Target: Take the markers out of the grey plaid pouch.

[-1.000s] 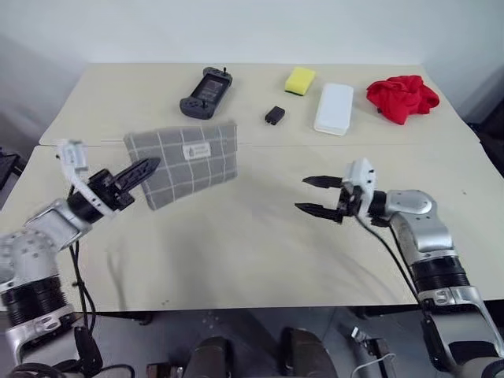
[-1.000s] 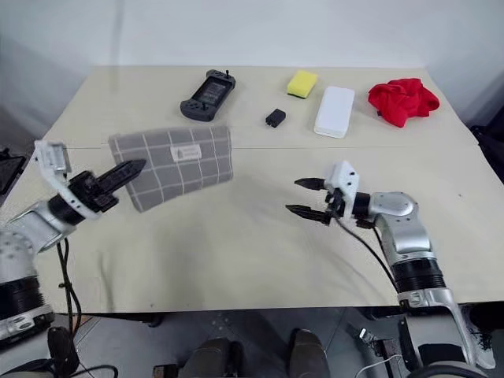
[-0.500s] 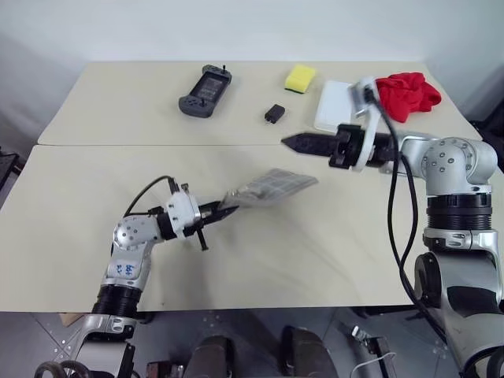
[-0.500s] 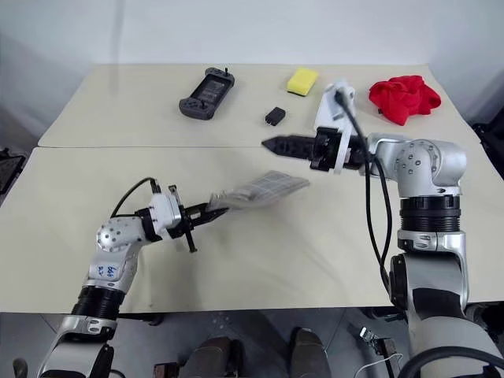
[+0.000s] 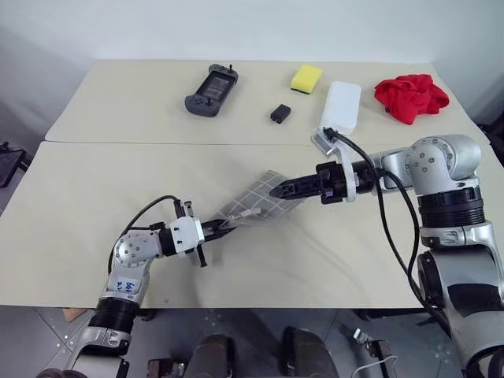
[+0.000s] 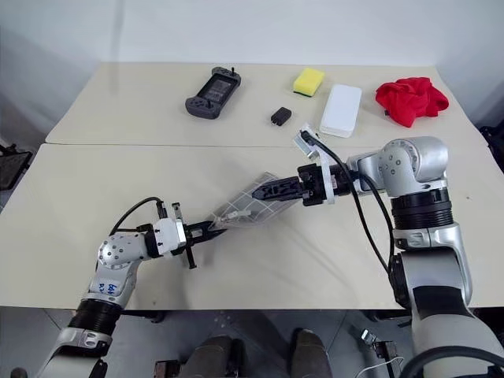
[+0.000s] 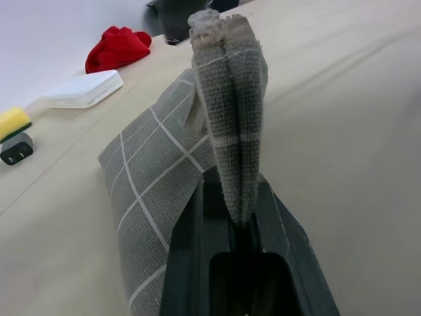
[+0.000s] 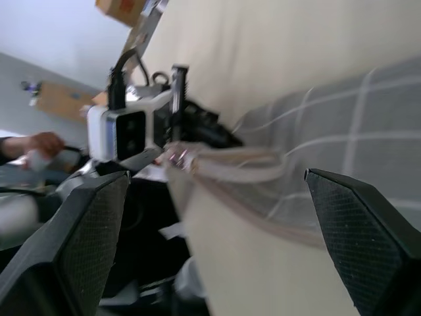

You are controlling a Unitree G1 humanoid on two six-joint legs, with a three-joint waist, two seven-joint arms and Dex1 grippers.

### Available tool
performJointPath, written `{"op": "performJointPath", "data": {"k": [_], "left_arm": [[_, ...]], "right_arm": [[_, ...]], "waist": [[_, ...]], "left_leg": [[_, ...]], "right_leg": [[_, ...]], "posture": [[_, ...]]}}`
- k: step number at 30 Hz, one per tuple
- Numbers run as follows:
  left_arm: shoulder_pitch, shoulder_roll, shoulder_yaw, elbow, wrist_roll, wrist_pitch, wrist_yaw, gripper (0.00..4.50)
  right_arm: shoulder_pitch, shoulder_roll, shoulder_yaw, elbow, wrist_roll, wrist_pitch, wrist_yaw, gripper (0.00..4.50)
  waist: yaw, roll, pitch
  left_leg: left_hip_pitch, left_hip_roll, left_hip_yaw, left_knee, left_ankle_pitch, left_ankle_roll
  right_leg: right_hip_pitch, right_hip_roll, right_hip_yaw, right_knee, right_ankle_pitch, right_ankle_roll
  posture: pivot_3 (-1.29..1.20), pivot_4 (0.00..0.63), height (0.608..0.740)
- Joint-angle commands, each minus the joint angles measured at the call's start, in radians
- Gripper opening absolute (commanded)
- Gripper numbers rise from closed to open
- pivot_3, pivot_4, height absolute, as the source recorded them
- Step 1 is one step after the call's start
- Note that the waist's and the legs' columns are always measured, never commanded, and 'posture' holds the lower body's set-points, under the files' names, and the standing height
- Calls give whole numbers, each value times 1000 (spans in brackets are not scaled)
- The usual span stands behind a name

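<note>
Grey plaid pouch (image 5: 256, 206), flat woven fabric, white grid: corner pinched by left end effector (image 5: 224, 227); right end effector (image 5: 277, 190) spread wide at its far edge, above beige table (image 5: 118, 181).

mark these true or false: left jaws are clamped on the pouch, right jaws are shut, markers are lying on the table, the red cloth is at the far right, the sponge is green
1. The left gripper is clamped on the pouch. True.
2. The right gripper has its jaws shut. False: they stand wide open, either side of the pouch.
3. Markers are lying out on the table. False: none can be seen on it.
4. The red cloth lies at the far right. True.
5. The sponge is green. False: it is yellow.
</note>
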Motion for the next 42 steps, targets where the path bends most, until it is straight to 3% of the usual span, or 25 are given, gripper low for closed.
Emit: {"op": "performJointPath", "data": {"k": [1,20,28,33,36,42], "left_arm": [[14,8,-4,-36,-1,-2,17,0],[6,5,-18,-42,17,-1,63,0],[3,-6,-33,-46,15,5,63,0],[11,-7,-34,-50,9,14,64,0],[13,-8,-35,-52,7,17,64,0],[13,-9,-31,-51,2,25,66,0]], "right_arm": [[-16,5,-34,-24,48,30,-12,4450],[75,82,-18,76,592,31,-490,4450],[95,269,-228,143,578,-6,-815,4450],[111,325,-302,119,584,-3,-903,4450],[126,346,-322,94,580,-7,-925,3902],[134,357,-342,63,574,-10,-900,1935]], "waist": [[0,0,0],[0,0,0],[1,0,0],[-1,0,0],[-3,0,0],[-3,0,0]], "left_leg": [[0,0,0,0,0,0],[0,0,0,0,0,0],[0,1,3,0,0,0],[0,1,3,0,0,0],[0,1,4,0,0,0],[0,1,4,0,0,0]], "right_leg": [[0,0,0,0,0,0],[0,0,-1,0,0,0],[0,1,0,0,0,0],[0,1,-1,0,0,0],[0,1,-1,0,0,0],[0,1,0,0,0,0]], "posture": [[0,150,740],[0,150,740],[0,150,740],[0,150,740],[0,150,740],[0,150,740]]}}
